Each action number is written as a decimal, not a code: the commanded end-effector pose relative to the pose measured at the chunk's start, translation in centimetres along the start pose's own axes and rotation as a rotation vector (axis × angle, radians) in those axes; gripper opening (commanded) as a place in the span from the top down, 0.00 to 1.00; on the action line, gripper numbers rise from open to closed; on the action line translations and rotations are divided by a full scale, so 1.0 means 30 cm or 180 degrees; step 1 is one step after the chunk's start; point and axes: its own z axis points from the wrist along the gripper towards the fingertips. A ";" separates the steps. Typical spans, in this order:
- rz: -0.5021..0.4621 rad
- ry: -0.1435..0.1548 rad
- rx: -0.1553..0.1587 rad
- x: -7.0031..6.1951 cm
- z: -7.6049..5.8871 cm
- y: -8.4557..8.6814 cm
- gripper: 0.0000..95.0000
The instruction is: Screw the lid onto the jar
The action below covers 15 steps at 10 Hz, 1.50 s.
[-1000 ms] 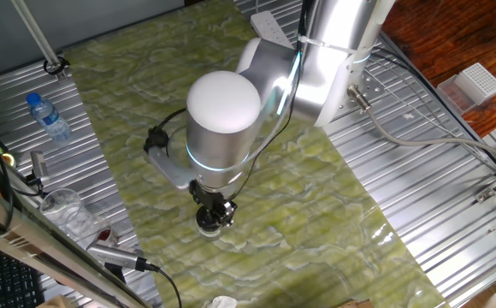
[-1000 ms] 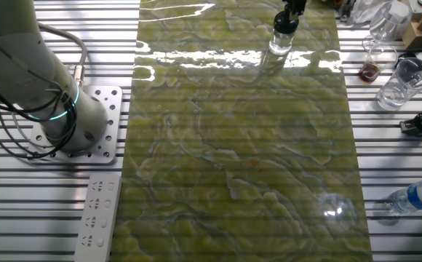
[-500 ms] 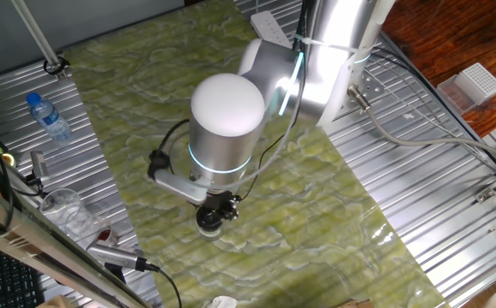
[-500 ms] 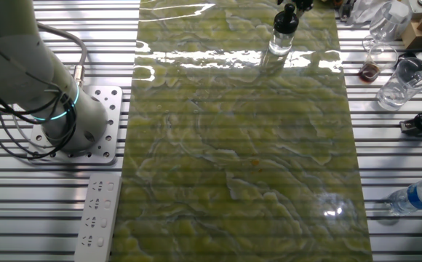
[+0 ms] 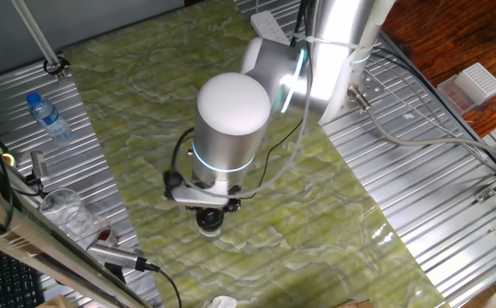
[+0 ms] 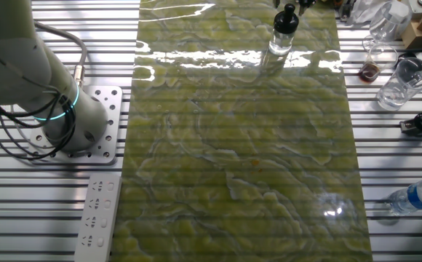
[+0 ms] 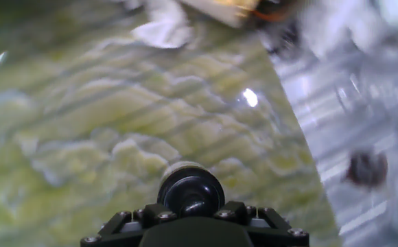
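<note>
The jar [image 6: 283,38] stands upright on the green marbled mat [image 6: 240,145], near its far edge in the other fixed view, with the lid [image 6: 286,16] sitting on top of it. In one fixed view the jar [image 5: 209,221] shows only partly, tucked just below the robot's big white wrist housing [image 5: 233,107]. The hand view looks straight down on the lid [image 7: 191,193], a round black cap with a glossy centre, with a pale rim of the jar showing around its upper edge.

The gripper [image 6: 302,3] is barely visible at the top edge of the other fixed view, above and slightly to the side of the lid (only a dark sliver of it enters the picture), and it appears to be apart from the lid there. How wide the fingers stand cannot be told: the hand view shows only the black gripper body [image 7: 193,230] along its bottom edge, and the arm hides the fingers in one fixed view.

Off the mat, on the ribbed metal table [image 6: 393,145], stand a clear plastic cup [image 6: 404,81] and a blue-capped water bottle [image 6: 418,196]. A white power strip [image 6: 98,215] lies near the arm's base [image 6: 73,127].
</note>
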 end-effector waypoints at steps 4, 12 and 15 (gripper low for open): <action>-0.2002 -0.0023 0.0135 -0.001 -0.009 0.000 0.40; -0.2076 -0.0070 0.0141 -0.001 -0.005 0.000 0.80; -0.1974 -0.0072 0.0110 -0.001 -0.001 0.001 1.00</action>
